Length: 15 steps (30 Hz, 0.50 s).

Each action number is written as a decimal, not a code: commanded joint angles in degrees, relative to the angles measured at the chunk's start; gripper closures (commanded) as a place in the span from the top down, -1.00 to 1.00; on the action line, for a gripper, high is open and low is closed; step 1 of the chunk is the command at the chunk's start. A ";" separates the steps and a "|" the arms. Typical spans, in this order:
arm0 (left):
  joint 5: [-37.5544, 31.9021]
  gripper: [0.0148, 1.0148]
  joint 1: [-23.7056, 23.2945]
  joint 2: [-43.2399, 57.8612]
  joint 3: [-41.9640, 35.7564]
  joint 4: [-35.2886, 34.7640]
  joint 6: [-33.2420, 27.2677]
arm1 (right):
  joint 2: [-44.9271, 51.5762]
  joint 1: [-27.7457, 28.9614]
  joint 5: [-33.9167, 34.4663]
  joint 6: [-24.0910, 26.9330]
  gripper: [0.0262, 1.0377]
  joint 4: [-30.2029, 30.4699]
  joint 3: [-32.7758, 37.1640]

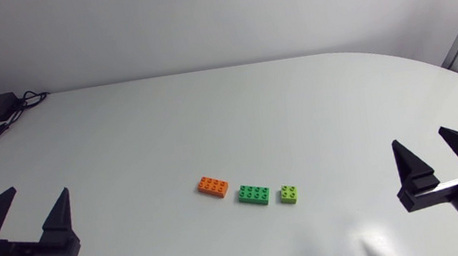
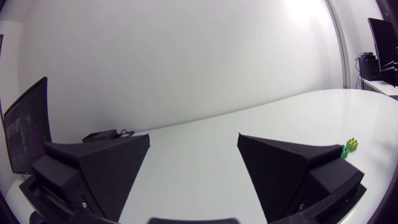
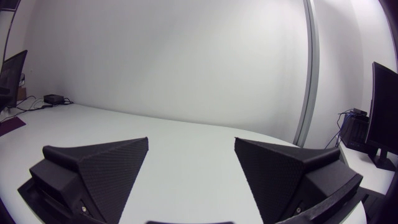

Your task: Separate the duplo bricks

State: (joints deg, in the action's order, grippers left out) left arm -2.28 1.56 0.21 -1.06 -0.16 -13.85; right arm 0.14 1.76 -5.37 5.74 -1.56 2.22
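Orange brick (image 1: 213, 186), green brick (image 1: 254, 194) and lime brick (image 1: 289, 194) were found lying apart; separation was judged done. Left gripper (image 1: 39, 192) and right gripper (image 1: 419, 137) were held wide, empty.

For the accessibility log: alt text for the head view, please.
Three duplo bricks lie apart in a row on the white table: an orange brick, a green brick and a smaller lime brick. The left gripper and right gripper sit open at the side edges, holding nothing.
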 commanded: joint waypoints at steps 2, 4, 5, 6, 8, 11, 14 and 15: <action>0.26 0.94 -0.33 -0.82 1.06 -0.01 1.37 | -0.49 1.40 0.36 -1.26 0.93 0.33 -2.48; 0.26 0.94 -0.33 -0.82 1.06 -0.01 1.37 | -0.49 1.67 0.36 -1.34 0.93 0.33 -2.48; 0.26 0.94 -0.33 -0.82 1.06 -0.01 1.37 | -0.49 1.67 0.36 -1.26 0.93 0.33 -2.48; 0.26 0.94 -0.33 -0.82 1.06 -0.01 1.37 | -0.49 1.67 0.36 -1.34 0.93 0.33 -2.48; 0.26 0.94 -0.24 -0.82 1.06 -0.01 1.37 | -0.49 1.58 0.36 -1.26 0.93 0.33 -2.48; 0.26 0.94 0.02 -0.82 1.06 -0.01 1.45 | -0.49 1.58 0.36 -1.26 0.93 0.42 -2.48; 0.26 0.94 0.02 -0.82 1.06 -0.01 1.37 | -0.49 1.58 1.41 -1.26 0.93 0.77 -2.39; 0.26 0.94 0.02 -0.82 1.06 -0.01 1.37 | -0.49 1.58 1.85 -1.26 0.93 1.04 -2.39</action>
State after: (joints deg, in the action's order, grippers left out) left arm -2.28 1.56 0.21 -1.06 -0.16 -13.82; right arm 0.14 3.03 -4.08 5.74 -1.45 2.22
